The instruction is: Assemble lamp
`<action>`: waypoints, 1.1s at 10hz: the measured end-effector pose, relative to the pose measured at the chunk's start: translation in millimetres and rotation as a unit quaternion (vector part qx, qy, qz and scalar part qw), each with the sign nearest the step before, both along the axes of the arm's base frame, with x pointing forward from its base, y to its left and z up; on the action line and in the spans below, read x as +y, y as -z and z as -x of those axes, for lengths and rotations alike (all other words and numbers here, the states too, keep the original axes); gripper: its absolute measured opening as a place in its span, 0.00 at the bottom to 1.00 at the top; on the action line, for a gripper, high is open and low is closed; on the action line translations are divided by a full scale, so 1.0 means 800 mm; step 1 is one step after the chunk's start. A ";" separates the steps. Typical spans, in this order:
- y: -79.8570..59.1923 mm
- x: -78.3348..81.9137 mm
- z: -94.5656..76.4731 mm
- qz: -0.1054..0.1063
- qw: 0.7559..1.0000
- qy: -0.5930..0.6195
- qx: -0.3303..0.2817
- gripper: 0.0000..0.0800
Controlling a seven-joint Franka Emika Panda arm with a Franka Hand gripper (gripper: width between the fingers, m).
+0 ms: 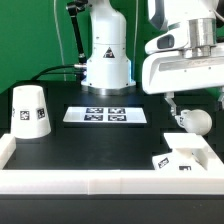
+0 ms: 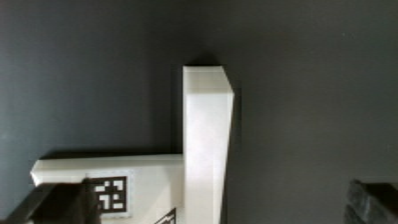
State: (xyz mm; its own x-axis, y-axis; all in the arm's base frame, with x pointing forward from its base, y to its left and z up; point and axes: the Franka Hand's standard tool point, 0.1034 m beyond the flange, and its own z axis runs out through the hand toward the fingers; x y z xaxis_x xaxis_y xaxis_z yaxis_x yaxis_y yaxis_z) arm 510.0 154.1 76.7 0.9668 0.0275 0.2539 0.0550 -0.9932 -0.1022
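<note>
The white tapered shade [image 1: 30,110] stands on the black table at the exterior view's left. The round bulb [image 1: 190,120] lies at the exterior view's right, just below and beside my gripper [image 1: 175,106]. The square base [image 1: 184,157] with its tags rests in the right corner of the white wall. In the wrist view the base's tag [image 2: 109,192] shows beside the wall bar [image 2: 208,140]. My gripper [image 2: 214,206] is open and empty, its dark fingers [image 2: 50,206] far apart at the picture's edges. The bulb is out of the wrist view.
The marker board [image 1: 105,115] lies flat mid-table. A white wall [image 1: 100,183] runs along the front edge with short arms at both ends. The robot's white pedestal [image 1: 107,60] and black cables stand at the back.
</note>
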 end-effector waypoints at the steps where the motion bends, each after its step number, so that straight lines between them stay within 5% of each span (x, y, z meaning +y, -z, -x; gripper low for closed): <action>1: 0.000 0.000 0.000 0.000 1.000 0.000 0.000 0.87; 5: 0.001 -0.004 0.010 0.029 0.992 -0.119 -0.024 0.87; 8: 0.000 0.022 0.039 0.013 0.996 -0.089 -0.024 0.87; 11: 0.002 0.023 0.041 0.020 0.994 -0.107 -0.025 0.87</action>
